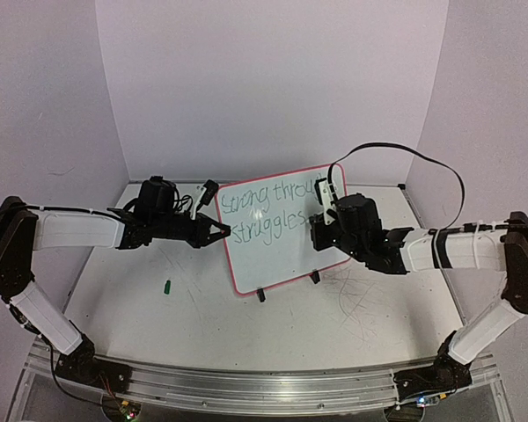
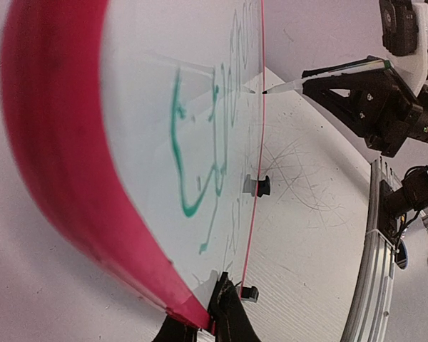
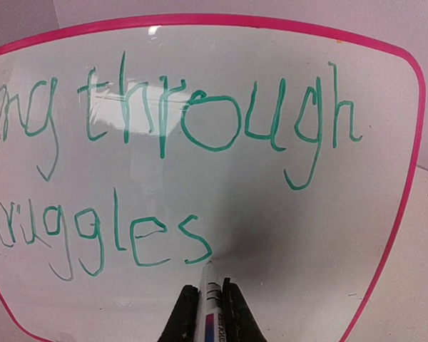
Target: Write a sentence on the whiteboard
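Right gripper [image 3: 210,291] clamped on the marker [image 3: 211,317], tip straight ahead at the whiteboard [image 3: 307,249], just beneath the end of the sentence [image 3: 161,128].

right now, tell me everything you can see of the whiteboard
The whiteboard is a glossy white rectangle with rounded corners and a thin pink-red rim, standing near upright on two black clip feet. Green handwriting reads "Strong through struggles". The left gripper clamps its left edge; the marker in the right gripper meets it after the last s.
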